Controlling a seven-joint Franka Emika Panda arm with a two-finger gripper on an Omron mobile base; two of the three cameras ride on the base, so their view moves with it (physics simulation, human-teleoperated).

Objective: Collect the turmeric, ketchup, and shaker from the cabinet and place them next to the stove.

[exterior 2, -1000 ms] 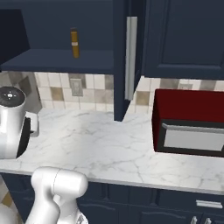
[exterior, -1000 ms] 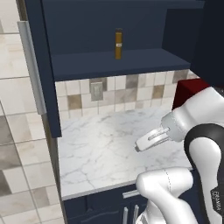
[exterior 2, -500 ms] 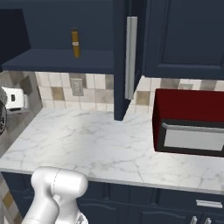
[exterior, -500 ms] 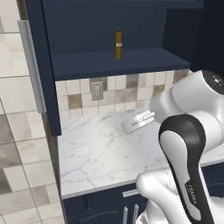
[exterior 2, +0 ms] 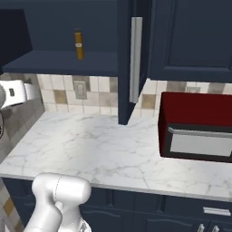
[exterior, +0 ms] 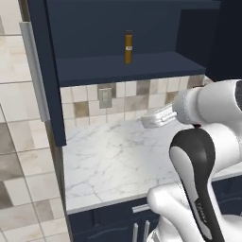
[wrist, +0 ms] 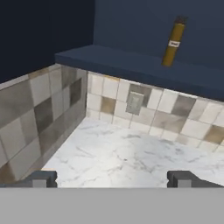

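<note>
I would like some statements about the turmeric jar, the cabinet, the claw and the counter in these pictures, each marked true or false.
1. The turmeric stands upright on the shelf inside the open cabinet. True.
2. The claw is shut on the turmeric. False: its fingers stand wide apart with nothing between them, and the jar is far off on the shelf.
3. A red appliance with a grey front panel sits on the marble counter. True.
4. A red bottle stands beside the turmeric on the shelf. False: the jar stands alone on the part of the shelf that can be seen.
5. A wall outlet is set in the tiled backsplash below the shelf. True.
</note>
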